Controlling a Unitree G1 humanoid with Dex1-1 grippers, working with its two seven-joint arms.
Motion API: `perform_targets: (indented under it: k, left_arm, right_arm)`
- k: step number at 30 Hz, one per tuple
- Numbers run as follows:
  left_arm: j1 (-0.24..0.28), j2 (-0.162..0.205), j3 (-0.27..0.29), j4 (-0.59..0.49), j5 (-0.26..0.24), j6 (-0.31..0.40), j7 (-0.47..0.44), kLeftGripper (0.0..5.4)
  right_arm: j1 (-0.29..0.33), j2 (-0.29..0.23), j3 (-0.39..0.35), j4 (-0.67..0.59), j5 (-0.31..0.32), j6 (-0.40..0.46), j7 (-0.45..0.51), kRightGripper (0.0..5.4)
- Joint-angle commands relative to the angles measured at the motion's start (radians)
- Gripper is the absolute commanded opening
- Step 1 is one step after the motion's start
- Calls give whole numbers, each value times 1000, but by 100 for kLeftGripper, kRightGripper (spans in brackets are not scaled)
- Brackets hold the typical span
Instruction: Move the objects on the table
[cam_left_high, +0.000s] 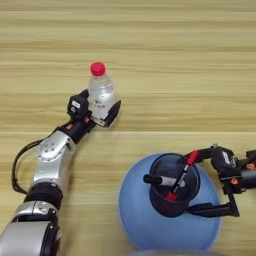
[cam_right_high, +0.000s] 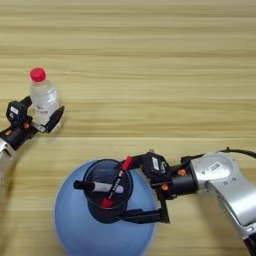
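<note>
Your left claw (cam_left_high: 102, 111) is open around the clear bottle (cam_left_high: 100, 90), upright on the desk (cam_left_high: 190, 60) at centre left of the frame. Your right claw (cam_right_high: 131, 189) is open around the dark cup (cam_right_high: 106, 195), which stands on the blue plate (cam_right_high: 75, 225) at the bottom, one finger at its rim, one along its base. A black-capped marker (cam_right_high: 92, 186) and a red-capped marker (cam_right_high: 117, 182) sit inside the cup.

no legible text, not even on the bottle (cam_left_high: 101, 93) label
</note>
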Motion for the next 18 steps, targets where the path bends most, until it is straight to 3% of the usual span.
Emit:
perform_targets:
  k: [1, 18]
  left_arm:
    - [-8, 11, 1, 3, 2, 3, -4, 540]
    - [44, 16, 11, -94, -24, 17, -42, 540]
  right_arm:
    - [13, -25, -35, 19, -5, -22, -6, 537]
    - [51, -35, -62, 64, -13, -40, -24, 537]
